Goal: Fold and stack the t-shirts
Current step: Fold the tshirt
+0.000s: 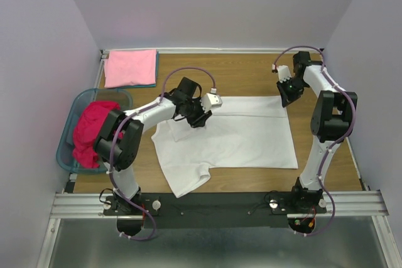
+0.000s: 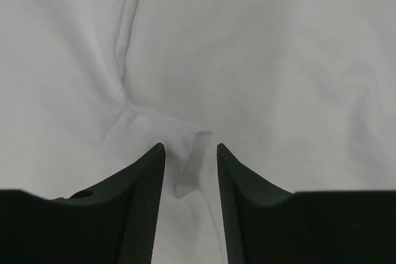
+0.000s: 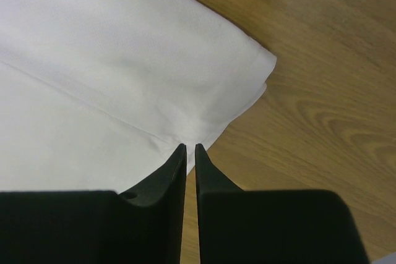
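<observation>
Lying spread on the wooden table (image 1: 251, 73): white t-shirt (image 1: 239, 133). Left gripper (image 2: 190, 146): jaws apart, straddling a raised fold of it. Right gripper (image 3: 190, 146): jaws nearly together at its far right corner; whether they grip it, cannot tell. Pink t-shirt (image 1: 130, 67): folded, far left corner. Magenta-red t-shirt (image 1: 91, 131): heaped in teal basket (image 1: 66, 155).

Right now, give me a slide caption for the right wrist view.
Right gripper, nearly closed, at the folded edge of the white t-shirt on the wooden table.
</observation>
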Controlling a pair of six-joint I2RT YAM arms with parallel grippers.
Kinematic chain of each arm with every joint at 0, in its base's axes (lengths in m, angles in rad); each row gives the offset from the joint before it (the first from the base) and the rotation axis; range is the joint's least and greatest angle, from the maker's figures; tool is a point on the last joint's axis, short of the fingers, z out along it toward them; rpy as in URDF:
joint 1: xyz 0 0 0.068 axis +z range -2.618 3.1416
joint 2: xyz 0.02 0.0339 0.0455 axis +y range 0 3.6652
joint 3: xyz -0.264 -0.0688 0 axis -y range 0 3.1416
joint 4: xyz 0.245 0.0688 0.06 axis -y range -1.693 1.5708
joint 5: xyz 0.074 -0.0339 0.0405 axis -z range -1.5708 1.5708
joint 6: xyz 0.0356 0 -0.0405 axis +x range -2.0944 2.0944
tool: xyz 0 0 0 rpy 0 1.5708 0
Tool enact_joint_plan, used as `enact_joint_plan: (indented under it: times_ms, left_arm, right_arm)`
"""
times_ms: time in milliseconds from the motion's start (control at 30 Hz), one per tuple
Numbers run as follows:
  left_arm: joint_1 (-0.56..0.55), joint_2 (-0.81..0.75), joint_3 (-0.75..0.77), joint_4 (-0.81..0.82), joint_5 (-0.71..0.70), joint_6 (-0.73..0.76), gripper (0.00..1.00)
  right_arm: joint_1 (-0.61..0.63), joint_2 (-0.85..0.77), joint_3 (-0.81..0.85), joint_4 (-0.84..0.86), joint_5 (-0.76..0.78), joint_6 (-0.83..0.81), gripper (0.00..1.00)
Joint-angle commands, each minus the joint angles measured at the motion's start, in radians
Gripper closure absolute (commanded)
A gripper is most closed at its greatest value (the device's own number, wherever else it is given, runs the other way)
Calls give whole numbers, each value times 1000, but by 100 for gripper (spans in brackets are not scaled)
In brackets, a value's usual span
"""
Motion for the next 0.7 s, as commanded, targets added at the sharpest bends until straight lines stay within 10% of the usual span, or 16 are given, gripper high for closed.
enact_joint_plan:
  times_ms: [0,667]
  left_arm:
    - [86,-120,-5,-8,52,-24,52]
    - [474,197,128,-37,-72,-136,55]
  right_arm:
    - [18,-23,53,-27,-58,35,83]
    - [57,176,126,74,80,124,74]
